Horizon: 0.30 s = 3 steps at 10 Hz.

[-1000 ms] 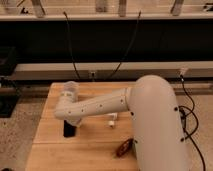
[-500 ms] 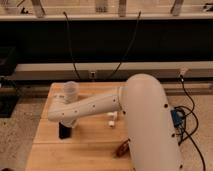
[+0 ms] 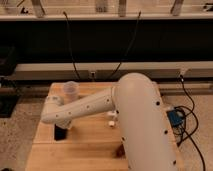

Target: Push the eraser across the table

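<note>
From where I sit, the arm has swung further left over the last second, and the end effector (image 3: 61,131) now sits near the left edge of the tabletop (image 3: 95,145), right at the eraser (image 3: 60,133). The eraser has come along with it: it was nearer the middle-left before and now lies close to the left side, a dark block showing just below the wrist. So I judge the push is under way and the block is travelling. The arm hides the tip, so I cannot tell how it is set. A clear cup (image 3: 70,90) stands behind the arm, and a small white block (image 3: 112,118) lies well apart to the right.
</note>
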{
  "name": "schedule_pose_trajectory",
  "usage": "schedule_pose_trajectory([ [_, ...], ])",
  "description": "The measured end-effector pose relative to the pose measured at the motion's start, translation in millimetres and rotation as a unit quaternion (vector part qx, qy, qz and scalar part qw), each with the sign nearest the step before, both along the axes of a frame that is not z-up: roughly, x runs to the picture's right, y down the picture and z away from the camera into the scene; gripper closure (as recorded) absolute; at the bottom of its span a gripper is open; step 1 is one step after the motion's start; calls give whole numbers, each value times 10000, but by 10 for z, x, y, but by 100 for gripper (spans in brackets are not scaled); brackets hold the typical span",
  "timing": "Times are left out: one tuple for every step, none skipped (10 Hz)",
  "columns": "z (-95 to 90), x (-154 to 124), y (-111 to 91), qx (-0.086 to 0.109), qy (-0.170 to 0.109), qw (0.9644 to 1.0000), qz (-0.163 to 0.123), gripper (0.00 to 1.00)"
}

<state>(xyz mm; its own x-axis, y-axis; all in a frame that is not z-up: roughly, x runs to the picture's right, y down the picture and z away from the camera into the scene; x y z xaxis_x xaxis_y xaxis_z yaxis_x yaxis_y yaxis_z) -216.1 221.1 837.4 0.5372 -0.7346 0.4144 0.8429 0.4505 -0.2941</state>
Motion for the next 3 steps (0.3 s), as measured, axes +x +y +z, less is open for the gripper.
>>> schedule_pose_trajectory([
  [-9, -71, 9, 9, -37, 10000, -72, 97],
  [-24, -175, 27, 22, -91, 9998, -156, 97],
  [-43, -279, 50, 22, -129, 9996, -235, 97],
])
